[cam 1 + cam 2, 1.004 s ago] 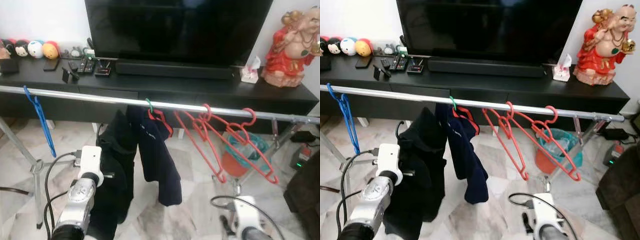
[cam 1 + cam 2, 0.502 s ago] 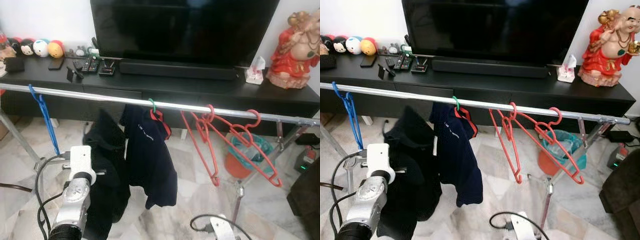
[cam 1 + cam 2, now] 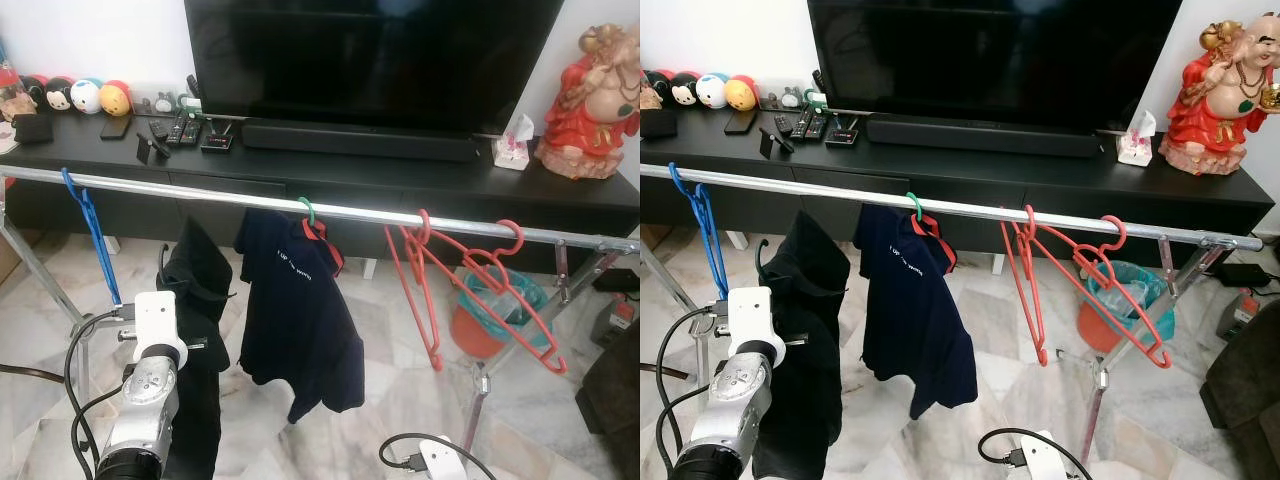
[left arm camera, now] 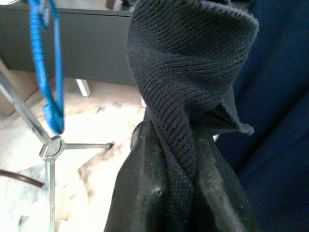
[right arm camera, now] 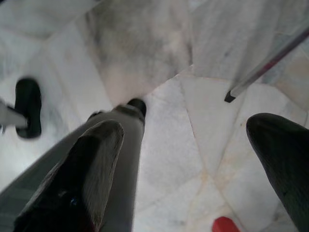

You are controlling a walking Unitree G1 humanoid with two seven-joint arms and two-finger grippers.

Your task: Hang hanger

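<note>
Metal rail (image 3: pixel 200 196): runs left to right across the scene, in front of a black TV cabinet (image 3: pixel 560 190).

On the rail, left to right: blue hanger (image 3: pixel 92 235), empty, at the far left; navy shirt (image 3: pixel 300 320) on a green-hooked hanger (image 3: pixel 307 211) near the middle; two red hangers (image 3: pixel 470 290), empty and tangled together, toward the right.

Black garment (image 3: pixel 198 330): held up below the rail, between the blue hanger and the navy shirt, just beside the shirt. A dark hook (image 3: pixel 761 258) curves out at its left edge. The hanger inside it is hidden by cloth.

Left gripper (image 4: pixel 186 159): fingers closed narrowly on a fold of the black garment, seen in the left wrist view; left arm (image 3: pixel 145 400) raised at near left.

Right gripper (image 5: pixel 188 145): fingers spread wide, holding nothing, pointed down at the marble floor (image 5: pixel 159 63).

Surroundings: television (image 3: pixel 370 60), soundbar (image 3: pixel 360 140), remotes (image 3: pixel 180 130), round toys (image 3: pixel 70 96) at far left, red figurine (image 3: pixel 590 100) at far right. Orange bucket (image 3: pixel 485 325) stands beyond the rail's right leg.

Open room: bare rail between the blue hanger and the green hook.
</note>
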